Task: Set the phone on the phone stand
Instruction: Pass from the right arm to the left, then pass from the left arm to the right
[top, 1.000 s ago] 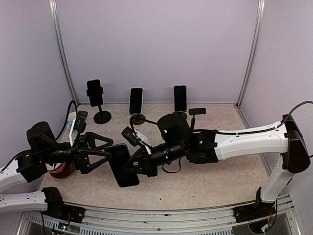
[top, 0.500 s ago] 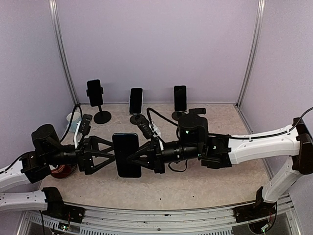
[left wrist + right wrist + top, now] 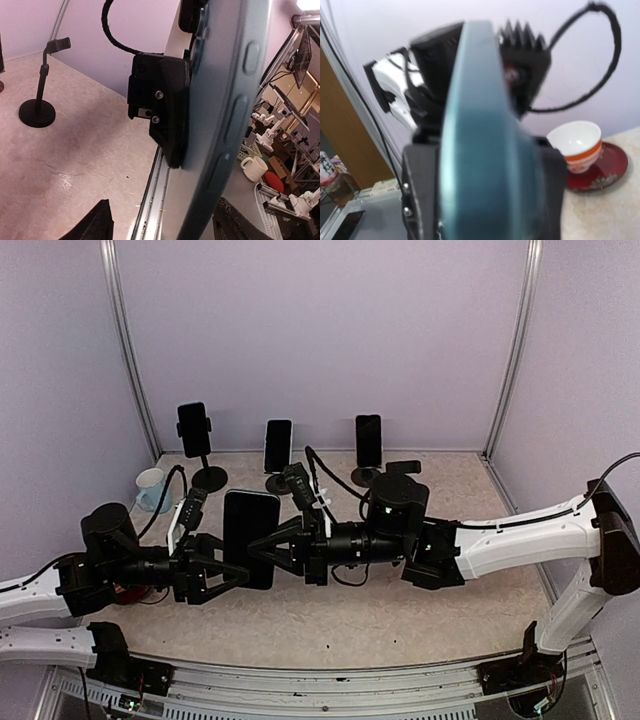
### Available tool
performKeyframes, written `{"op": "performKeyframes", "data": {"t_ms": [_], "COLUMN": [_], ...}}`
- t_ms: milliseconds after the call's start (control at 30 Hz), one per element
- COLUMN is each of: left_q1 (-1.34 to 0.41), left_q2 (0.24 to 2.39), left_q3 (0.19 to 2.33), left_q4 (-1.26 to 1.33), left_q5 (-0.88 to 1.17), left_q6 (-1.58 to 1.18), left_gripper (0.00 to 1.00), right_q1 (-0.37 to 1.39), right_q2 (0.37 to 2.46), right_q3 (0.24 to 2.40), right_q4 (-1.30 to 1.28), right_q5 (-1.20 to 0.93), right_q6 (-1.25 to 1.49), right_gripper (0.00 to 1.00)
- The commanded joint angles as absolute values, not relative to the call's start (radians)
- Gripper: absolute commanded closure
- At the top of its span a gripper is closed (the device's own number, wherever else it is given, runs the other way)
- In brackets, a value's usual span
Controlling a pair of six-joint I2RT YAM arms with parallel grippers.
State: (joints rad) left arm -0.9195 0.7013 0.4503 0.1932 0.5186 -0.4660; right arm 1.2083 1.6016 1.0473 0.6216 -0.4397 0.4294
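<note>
Lilac panel walls [image 3: 320,340] on three sides, aluminium corner posts, a beige speckled tabletop [image 3: 450,620]. Along the back wall stand a tall black stand with a phone clamped in it [image 3: 194,430], a second loaded stand [image 3: 278,445] and a third loaded stand [image 3: 368,440]. Just right of the third we note an empty black phone stand with a small cradle head [image 3: 404,468]; we take it for the target. A light blue mug [image 3: 150,488] sits near the left wall. The right wrist view catches a white bowl with an orange band [image 3: 577,145] on a red saucer [image 3: 605,170].

The dark slab phone with a blue-grey edge [image 3: 250,520] is held clear of the table over its near-left part, well apart from the empty stand. The right gripper [image 3: 268,550] is clamped on it from the right. The left gripper [image 3: 238,565] reaches in from the opposite side, fingers [image 3: 100,225] straddling the phone. The left wrist view shows a gap between one finger and the phone's face, so we read them as parted, not gripping.

Step in hand, as we judge it: a hand-over between the arms, placing not yet begun. The next move calls for one secure grip before the other lets go, then a carry to the back right and a tilt so the phone settles into the cradle. Which arm ends up carrying it, we cannot tell.
</note>
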Motion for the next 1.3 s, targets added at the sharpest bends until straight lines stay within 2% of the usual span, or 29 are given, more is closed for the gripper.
{"op": "performKeyframes", "data": {"t_ms": [0, 300, 400, 533, 700, 833, 1100, 1267], "left_q1": [-0.933, -0.943, -0.945, -0.948, -0.953, -0.958, -0.980, -1.002], "left_q2": [0.707, 0.710, 0.710, 0.710, 0.710, 0.712, 0.732, 0.748], "left_q3": [0.443, 0.437, 0.434, 0.437, 0.439, 0.438, 0.441, 0.449], "left_q4": [0.248, 0.254, 0.255, 0.256, 0.245, 0.241, 0.241, 0.233], "left_q5": [0.518, 0.518, 0.517, 0.515, 0.515, 0.516, 0.521, 0.515], "left_q6": [-0.466, -0.463, -0.464, -0.462, -0.458, -0.453, -0.443, -0.429], "left_gripper": [0.45, 0.91, 1.00, 1.00, 1.00, 1.00, 1.00, 1.00], "right_q1": [1.204, 1.204, 1.204, 1.204, 1.204, 1.204, 1.202, 1.191], "right_q2": [1.629, 1.622, 1.620, 1.621, 1.620, 1.615, 1.600, 1.603], "right_q3": [1.072, 1.049, 1.050, 1.057, 1.077, 1.103, 1.125, 1.144], "right_q4": [0.716, 0.747, 0.746, 0.734, 0.691, 0.617, 0.546, 0.515], "right_q5": [-0.435, -0.411, -0.410, -0.415, -0.434, -0.426, -0.413, -0.429], "right_q6": [0.450, 0.485, 0.484, 0.478, 0.465, 0.425, 0.402, 0.410], "right_gripper": [1.00, 1.00, 1.00, 0.98, 0.62, 0.47, 0.35, 0.33]}}
